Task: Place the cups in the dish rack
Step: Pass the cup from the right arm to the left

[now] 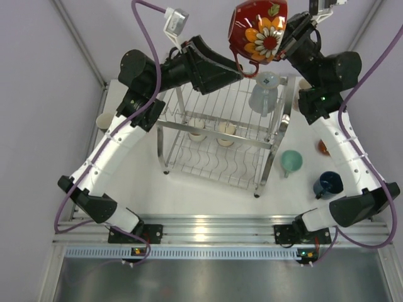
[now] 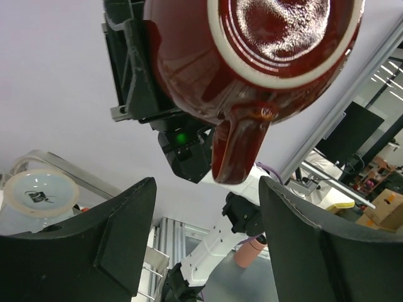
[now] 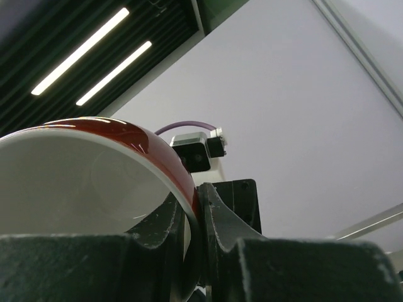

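Top external view: the right hand [image 1: 286, 34] was pinched tight on the rim of the red flowered mug [image 1: 258, 30], held high at 12 o'clock over the far edge of the dish rack [image 1: 217, 107]. The left hand [image 1: 235, 70] gaped wide and held nothing, with the mug's handle hanging just beyond the gap between its fingers. A pale blue-grey cup [image 1: 264, 93] sat on the rack's upper tier at 1 o'clock. A mint cup [image 1: 291, 162] and a navy cup [image 1: 327, 184] were on the table [image 1: 189, 189] at 4 o'clock.

- White links, black joint housings on left arm [image 1: 113, 135] and right arm [image 1: 343, 141].
- Purple cables [image 1: 148, 38] along both.
- Green LED [image 1: 323, 98], just left of centre in left wrist view.
- Matte black wedge fingers [image 2: 94, 245] on left gripper [image 2: 208, 189].
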Controlling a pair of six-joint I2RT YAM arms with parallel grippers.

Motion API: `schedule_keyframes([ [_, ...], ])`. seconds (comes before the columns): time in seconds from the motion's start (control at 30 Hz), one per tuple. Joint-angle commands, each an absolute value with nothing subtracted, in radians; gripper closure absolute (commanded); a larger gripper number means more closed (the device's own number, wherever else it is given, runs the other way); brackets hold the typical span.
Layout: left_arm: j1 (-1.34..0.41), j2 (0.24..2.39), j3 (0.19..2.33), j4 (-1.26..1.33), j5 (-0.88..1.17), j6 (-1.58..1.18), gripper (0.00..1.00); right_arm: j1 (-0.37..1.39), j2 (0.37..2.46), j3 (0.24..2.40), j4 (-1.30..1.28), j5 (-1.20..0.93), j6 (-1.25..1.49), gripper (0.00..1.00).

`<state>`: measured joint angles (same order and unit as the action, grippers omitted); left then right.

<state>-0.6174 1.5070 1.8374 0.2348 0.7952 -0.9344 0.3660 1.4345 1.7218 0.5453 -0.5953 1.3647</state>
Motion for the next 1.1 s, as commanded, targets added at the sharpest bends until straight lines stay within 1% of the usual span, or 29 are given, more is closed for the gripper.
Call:
schedule_keyframes([
  [0.0, -0.649, 1.506, 1.870, 0.327, 0.807, -0.904, 0.29, 0.410, 1.407, 1.710, 0.647, -0.545, 1.379, 1.00],
  [0.13, -0.681, 1.500, 1.858, 0.336, 0.808, -0.884, 0.30, 0.425, 1.388, 1.677, 0.635, -0.531, 1.345, 1.00],
  [0.37, -0.687, 1.483, 1.838, 0.344, 0.788, -0.880, 0.32, 0.474, 1.379, 1.672, 0.574, -0.518, 1.263, 1.00],
  [0.5, -0.687, 1.486, 1.824, 0.344, 0.792, -0.890, 0.40, 0.497, 1.385, 1.658, 0.574, -0.517, 1.250, 1.00],
  [0.6, -0.687, 1.485, 1.819, 0.344, 0.793, -0.896, 0.57, 0.503, 1.385, 1.655, 0.571, -0.532, 1.244, 1.00],
  [0.63, -0.687, 1.483, 1.819, 0.345, 0.790, -0.897, 0.71, 0.505, 1.385, 1.651, 0.571, -0.535, 1.243, 1.00],
  [0.7, -0.687, 1.477, 1.816, 0.344, 0.776, -0.902, 0.81, 0.506, 1.387, 1.652, 0.572, -0.554, 1.241, 1.00],
  [0.73, -0.686, 1.471, 1.815, 0.338, 0.767, -0.902, 0.84, 0.505, 1.387, 1.648, 0.574, -0.558, 1.238, 1.00],
  [0.77, -0.686, 1.459, 1.815, 0.319, 0.734, -0.897, 0.99, 0.506, 1.382, 1.643, 0.574, -0.566, 1.235, 1.00],
  [0.9, -0.686, 1.437, 1.813, 0.247, 0.695, -0.881, 1.00, 0.505, 1.370, 1.634, 0.568, -0.595, 1.215, 1.00],
  [0.93, -0.686, 1.433, 1.807, 0.245, 0.698, -0.879, 1.00, 0.506, 1.368, 1.628, 0.575, -0.607, 1.213, 0.98],
  [1.0, -0.686, 1.416, 1.792, 0.247, 0.704, -0.879, 1.00, 0.506, 1.358, 1.620, 0.580, -0.615, 1.201, 0.92],
  [1.03, -0.687, 1.404, 1.783, 0.247, 0.707, -0.877, 1.00, 0.506, 1.353, 1.618, 0.568, -0.615, 1.194, 0.85],
  [1.07, -0.687, 1.398, 1.779, 0.247, 0.715, -0.876, 1.00, 0.506, 1.344, 1.617, 0.565, -0.617, 1.175, 0.82],
])
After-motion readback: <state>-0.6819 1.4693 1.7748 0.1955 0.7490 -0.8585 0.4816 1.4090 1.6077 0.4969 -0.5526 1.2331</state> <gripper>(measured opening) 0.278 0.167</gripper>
